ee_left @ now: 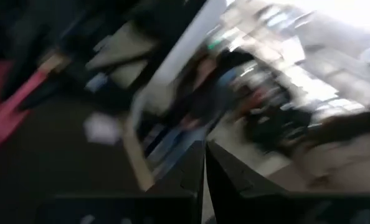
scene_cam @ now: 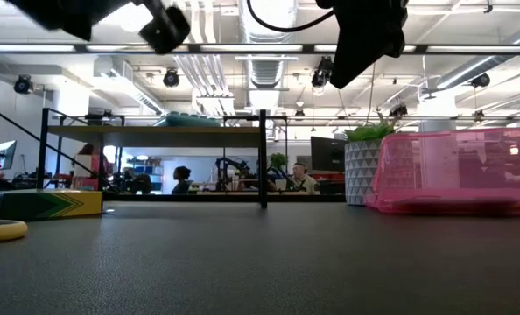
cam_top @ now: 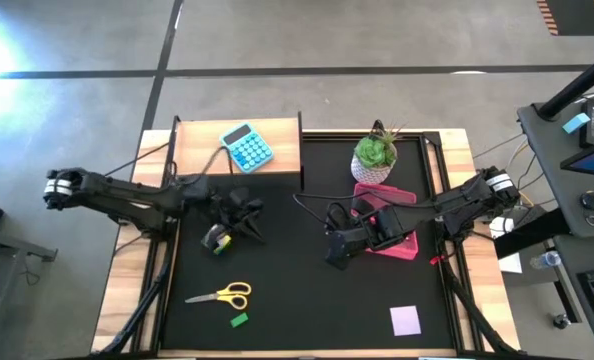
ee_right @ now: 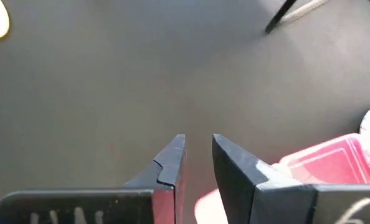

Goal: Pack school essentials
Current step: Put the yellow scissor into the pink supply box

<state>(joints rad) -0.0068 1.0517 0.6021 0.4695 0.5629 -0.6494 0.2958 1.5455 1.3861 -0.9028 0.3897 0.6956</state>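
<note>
High view: left gripper (cam_top: pixel 245 212) fingers pressed together, empty; crayon box (cam_top: pixel 216 239) just beside fingertips.
Low view: pink container (scene_cam: pixel 457 171) stood on mat, right gripper overhead.
Right wrist view: right gripper (ee_right: pixel 197 152) fingers slightly parted, holding nothing. Judgement: spread left fingers before descending onto box.

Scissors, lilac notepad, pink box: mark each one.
scissors (cam_top: pixel 222 295), high view, where the blades meet the yellow handles
lilac notepad (cam_top: pixel 405 320), high view, sheet centre
pink box (scene_cam: pixel 457 171), low view, front wall

Yellow-handled scissors (cam_top: pixel 222 294) flat beside green eraser (cam_top: pixel 239 320)
</note>
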